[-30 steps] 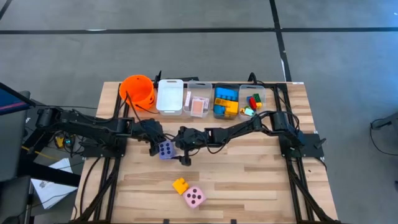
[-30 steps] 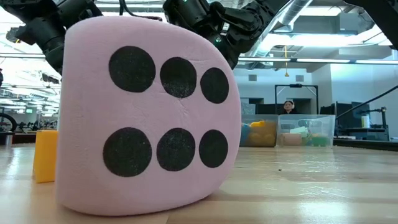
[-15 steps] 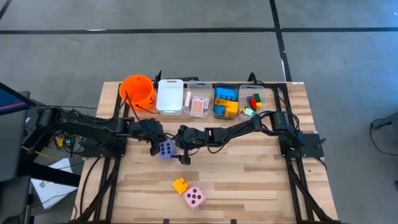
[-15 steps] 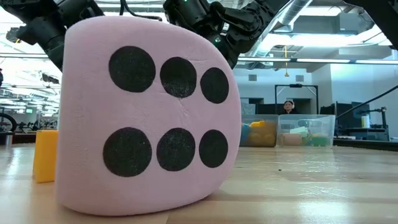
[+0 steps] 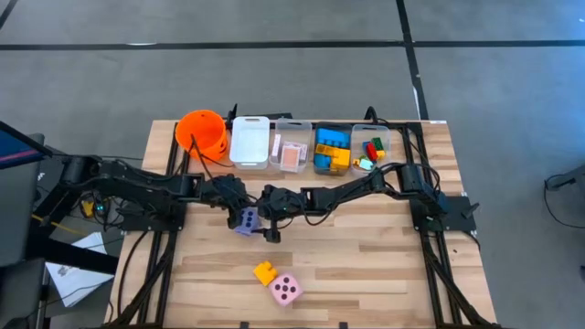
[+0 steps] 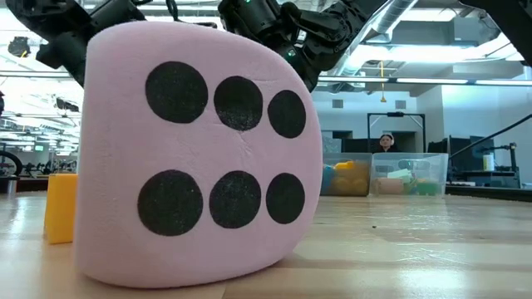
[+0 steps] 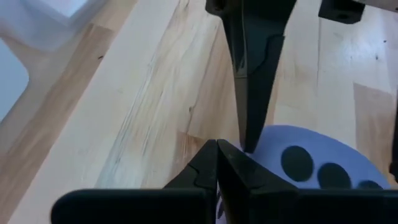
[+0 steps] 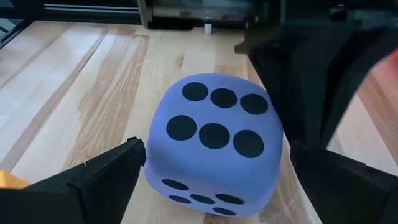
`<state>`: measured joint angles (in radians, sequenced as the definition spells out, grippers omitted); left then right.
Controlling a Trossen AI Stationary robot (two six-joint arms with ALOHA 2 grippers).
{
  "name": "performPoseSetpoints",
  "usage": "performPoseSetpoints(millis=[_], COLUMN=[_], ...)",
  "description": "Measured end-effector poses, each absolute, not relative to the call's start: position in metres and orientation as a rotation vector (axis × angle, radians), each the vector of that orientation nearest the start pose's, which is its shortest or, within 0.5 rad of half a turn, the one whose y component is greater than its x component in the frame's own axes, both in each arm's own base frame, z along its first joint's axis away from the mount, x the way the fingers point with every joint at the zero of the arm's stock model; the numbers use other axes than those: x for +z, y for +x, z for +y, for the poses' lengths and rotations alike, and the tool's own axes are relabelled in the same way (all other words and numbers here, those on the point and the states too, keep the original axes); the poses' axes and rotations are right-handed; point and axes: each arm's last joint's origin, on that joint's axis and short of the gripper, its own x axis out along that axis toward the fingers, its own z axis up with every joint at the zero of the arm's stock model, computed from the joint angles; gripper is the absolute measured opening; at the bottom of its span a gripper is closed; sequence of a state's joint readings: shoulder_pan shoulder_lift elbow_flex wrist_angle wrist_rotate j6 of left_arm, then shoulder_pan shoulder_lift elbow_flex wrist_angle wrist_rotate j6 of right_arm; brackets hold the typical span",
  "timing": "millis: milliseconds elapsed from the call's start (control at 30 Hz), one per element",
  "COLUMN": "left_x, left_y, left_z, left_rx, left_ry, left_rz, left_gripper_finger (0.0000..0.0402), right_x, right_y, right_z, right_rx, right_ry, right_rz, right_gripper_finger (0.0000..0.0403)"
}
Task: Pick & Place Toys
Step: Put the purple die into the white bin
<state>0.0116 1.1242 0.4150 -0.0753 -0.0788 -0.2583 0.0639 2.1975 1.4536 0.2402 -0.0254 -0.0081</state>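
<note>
A purple soft die [image 5: 246, 220] with black dots rests on the table's middle; it also shows in the right wrist view [image 8: 214, 146] and the left wrist view [image 7: 311, 165]. My right gripper [image 8: 211, 163] is open, one finger on each side of the die, reaching in from the table's right [image 5: 262, 222]. My left gripper [image 7: 216, 155] is shut just by the die's far left corner [image 5: 235, 205]. A pink die [image 5: 285, 290] and an orange-yellow brick [image 5: 265, 272] lie near the front edge. My left gripper's shut fingertips [image 7: 208, 163] stand at the purple die's edge [image 7: 267, 149]; I cannot tell whether they touch it. My right gripper's fingers [image 8: 127, 158] stand close beside the die's two side faces [image 8: 155, 174]; I cannot tell whether they touch. The die sits flat on the table.
Along the far edge stand an orange bucket [image 5: 201, 133], a white bin [image 5: 249, 143] and clear bins with pink cards [image 5: 292, 153] and bricks [image 5: 331, 149]. The pink die [image 6: 199, 158] fills the low view, with the yellow brick [image 6: 60, 208] beside it. A person [image 6: 385, 143] shows far behind.
My left gripper has moved only a little, by the purple die's left side. The die stays in place between my right gripper's fingers.
</note>
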Motion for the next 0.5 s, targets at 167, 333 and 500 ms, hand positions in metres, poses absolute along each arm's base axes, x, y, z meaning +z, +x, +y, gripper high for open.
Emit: performPoseSetpoints(millis=[167,333,500], left_x=[0.157,0.162,0.167], left_y=[0.201,0.194,0.186], left_z=[0.005,0.006,0.007], left_rx=[0.173,0.213,0.236], left_ry=[-0.177,-0.158,-0.147], left_rz=[0.773,0.765,0.773], left_gripper_finger=[0.0,0.0,0.0], right_x=[0.149,0.15,0.154], right_y=[0.479,0.48,0.482], right_z=[0.032,0.032,0.032], right_rx=[0.086,0.083,0.075], right_ry=[0.001,0.012,0.058], right_rz=[0.505,0.497,0.444], right_gripper_finger=[0.04,0.04,0.04])
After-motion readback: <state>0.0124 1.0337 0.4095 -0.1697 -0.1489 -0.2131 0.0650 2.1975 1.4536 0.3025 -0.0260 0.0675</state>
